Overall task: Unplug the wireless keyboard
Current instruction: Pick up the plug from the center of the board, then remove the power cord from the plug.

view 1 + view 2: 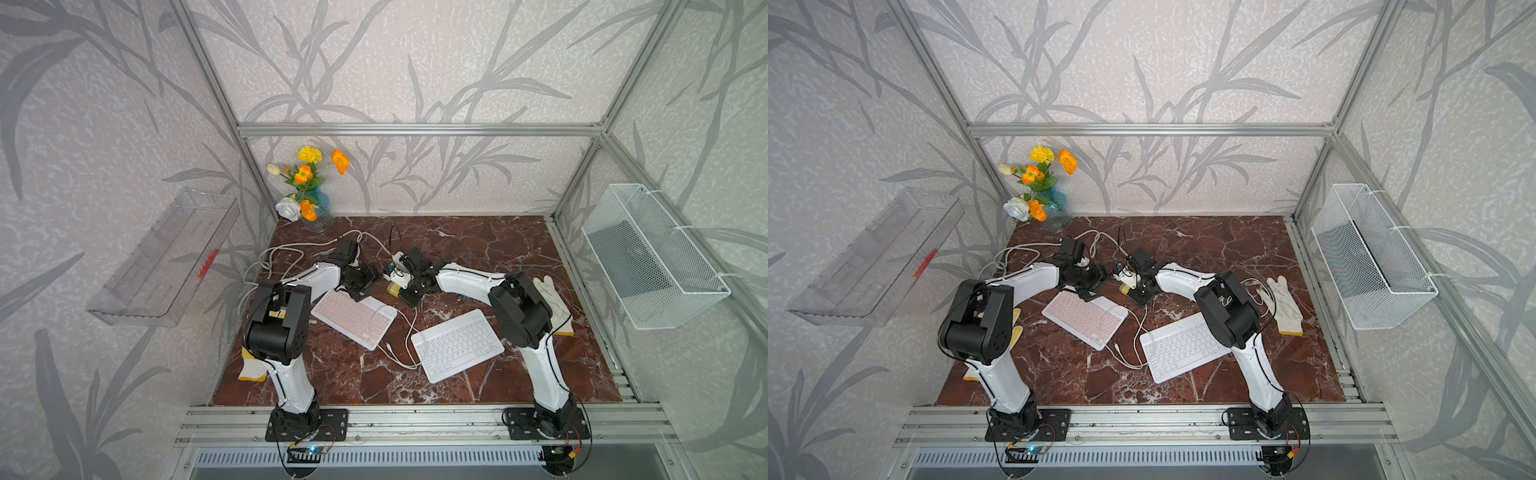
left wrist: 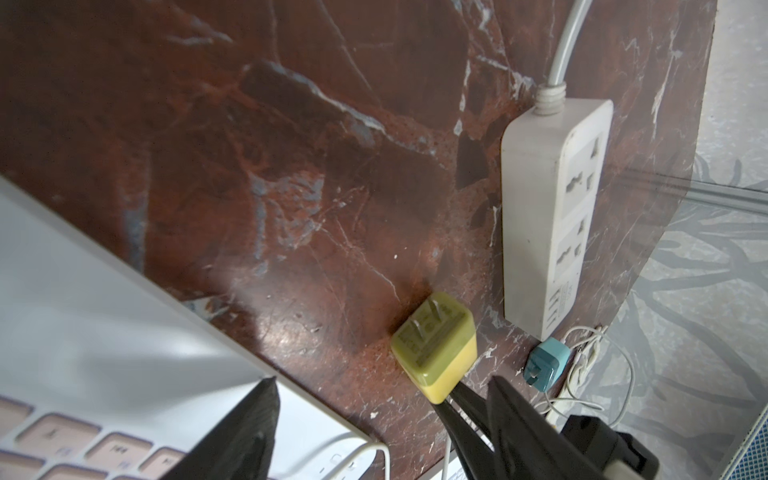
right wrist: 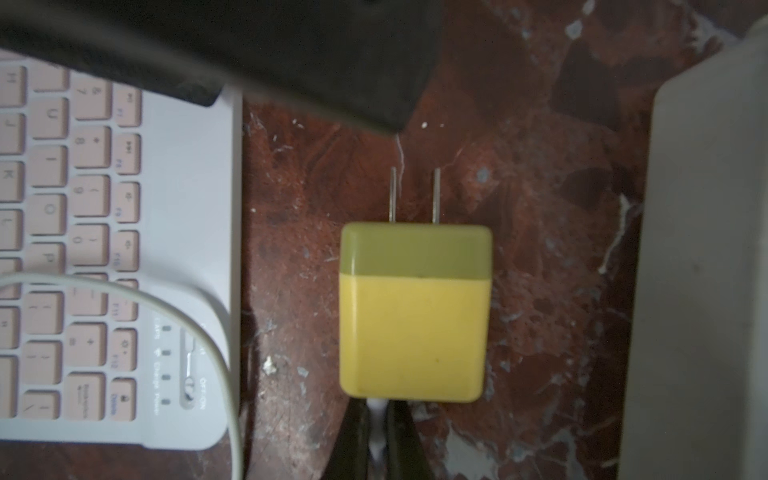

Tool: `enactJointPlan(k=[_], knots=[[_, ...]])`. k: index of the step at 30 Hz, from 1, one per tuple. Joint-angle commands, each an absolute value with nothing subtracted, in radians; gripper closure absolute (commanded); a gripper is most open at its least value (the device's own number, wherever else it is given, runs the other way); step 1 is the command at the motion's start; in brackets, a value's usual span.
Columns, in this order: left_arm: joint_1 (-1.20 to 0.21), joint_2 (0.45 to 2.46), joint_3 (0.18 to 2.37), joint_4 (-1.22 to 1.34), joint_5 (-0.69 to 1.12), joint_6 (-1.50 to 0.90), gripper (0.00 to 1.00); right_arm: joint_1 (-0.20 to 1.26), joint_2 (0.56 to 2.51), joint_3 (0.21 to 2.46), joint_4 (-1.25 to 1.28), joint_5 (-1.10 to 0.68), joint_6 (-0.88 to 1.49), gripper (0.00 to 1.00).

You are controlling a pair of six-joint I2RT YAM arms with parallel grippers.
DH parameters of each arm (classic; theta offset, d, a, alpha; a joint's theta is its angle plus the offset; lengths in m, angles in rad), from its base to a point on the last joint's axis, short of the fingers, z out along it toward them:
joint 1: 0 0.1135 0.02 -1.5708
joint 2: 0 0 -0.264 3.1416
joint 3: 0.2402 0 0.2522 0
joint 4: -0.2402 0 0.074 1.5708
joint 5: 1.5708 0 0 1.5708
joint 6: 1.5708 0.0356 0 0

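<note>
Red-veined marble tabletop (image 1: 478,249) carries everything: the right gripper (image 3: 376,409) is pinched tight on the white cable (image 3: 376,444) at the rear of the yellow charger (image 3: 413,316), which lies flat directly ahead of it, prongs bare and apart from the power strip (image 2: 557,216) alongside. The left gripper (image 1: 365,286) hangs with jaws spread over a far corner of the pink keyboard (image 1: 353,318), a pale cable (image 3: 83,279) draped across its keys; the white keyboard (image 1: 457,345) lies well behind the right gripper, toward that arm's base.
</note>
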State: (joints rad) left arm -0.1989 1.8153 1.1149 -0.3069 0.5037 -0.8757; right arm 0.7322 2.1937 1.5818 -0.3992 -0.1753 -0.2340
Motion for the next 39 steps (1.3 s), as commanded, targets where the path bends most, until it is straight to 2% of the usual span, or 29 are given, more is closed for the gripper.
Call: enactJointPlan(k=[1, 8, 12, 22, 27, 30, 39], knots=[[-0.206, 1.798, 1.096, -0.212, 0.580, -0.918, 0.18, 0.738, 2.134, 1.543, -0.353, -0.186, -0.209, 0.97], [-0.210, 1.766, 1.050, -0.012, 0.653, -1.035, 0.16, 0.691, 2.062, 1.518, -0.291, -0.321, -0.090, 0.98], [-0.210, 1.749, 0.989, 0.184, 0.677, -1.153, 0.16, 0.631, 2.020, 1.474, -0.215, -0.445, 0.014, 0.98], [-0.234, 1.770, 0.973, 0.369, 0.718, -1.257, 0.22, 0.605, 1.991, 1.429, -0.129, -0.542, 0.124, 0.98], [-0.254, 1.773, 0.986, 0.385, 0.731, -1.250, 0.22, 0.603, 2.006, 1.442, -0.126, -0.569, 0.147, 0.98], [-0.259, 1.764, 1.005, 0.272, 0.711, -1.172, 0.25, 0.596, 2.009, 1.449, -0.117, -0.604, 0.173, 0.98], [-0.259, 1.758, 1.030, 0.177, 0.670, -1.106, 0.45, 0.596, 2.021, 1.477, -0.187, -0.608, 0.167, 0.97]])
